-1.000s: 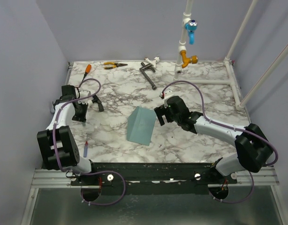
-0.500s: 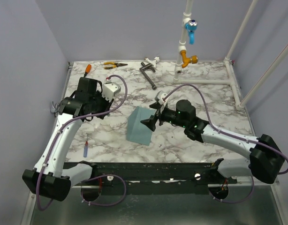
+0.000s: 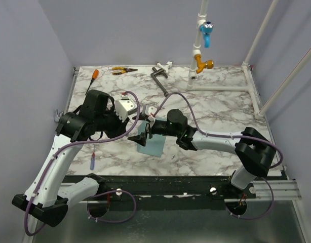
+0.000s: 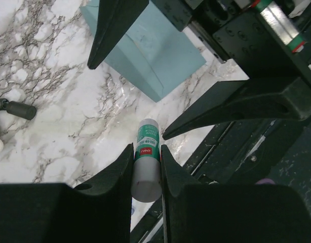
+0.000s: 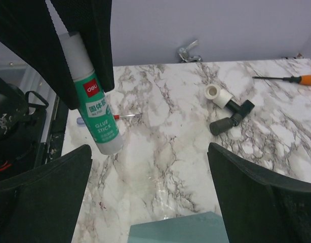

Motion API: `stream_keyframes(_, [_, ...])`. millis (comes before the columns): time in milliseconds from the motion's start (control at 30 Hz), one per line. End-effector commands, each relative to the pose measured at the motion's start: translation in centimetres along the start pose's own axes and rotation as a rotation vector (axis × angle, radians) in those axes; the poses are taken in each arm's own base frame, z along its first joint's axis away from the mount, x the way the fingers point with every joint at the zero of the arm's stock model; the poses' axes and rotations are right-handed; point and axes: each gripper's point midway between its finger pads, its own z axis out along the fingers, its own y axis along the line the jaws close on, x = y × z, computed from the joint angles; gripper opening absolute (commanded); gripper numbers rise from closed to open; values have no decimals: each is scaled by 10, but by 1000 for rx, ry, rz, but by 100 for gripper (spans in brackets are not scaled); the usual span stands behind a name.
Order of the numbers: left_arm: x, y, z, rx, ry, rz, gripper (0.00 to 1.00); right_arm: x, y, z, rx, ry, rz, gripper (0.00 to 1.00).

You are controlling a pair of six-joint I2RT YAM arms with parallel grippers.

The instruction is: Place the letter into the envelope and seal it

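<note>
Your left tool [image 4: 145, 152] is clenched on a glue stick [image 4: 146, 172], held above the worktop [image 3: 226, 101] with its free end toward the right tool [image 5: 149, 148]. That one is released, fingers spread wide close by, probably so it can take over the stick before the flap is glued. The envelope [image 4: 155, 66] lies flat just below both. The letter is not visible, perhaps already inside. Your left arm arches high over from its side, while the right reaches low and long across.
</note>
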Motion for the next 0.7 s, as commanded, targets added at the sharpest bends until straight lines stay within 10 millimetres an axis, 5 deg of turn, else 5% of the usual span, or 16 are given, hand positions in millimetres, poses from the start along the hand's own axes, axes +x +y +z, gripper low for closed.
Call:
stream_keyframes(0, [-10,-25,-10,106,-61,-9,0,-21,15,13,-107,-87,-42,99])
stream_keyframes(233, [-25,-25,-9,129,-107,-4,0,-15,29,23,-209,-89,6,86])
stream_keyframes(467, [-30,-28,-6,160,-112,-1,0,-23,48,18,-318,-124,26,31])
stream_keyframes(533, [-31,-29,-7,167,-120,7,0,-24,51,14,-331,-113,33,3])
stream_keyframes(633, [-34,-30,-15,153,-143,42,67,-20,52,8,-320,-66,40,1])
stream_keyframes(667, [-34,-30,-19,148,-152,74,76,-16,52,4,-313,-38,32,1])
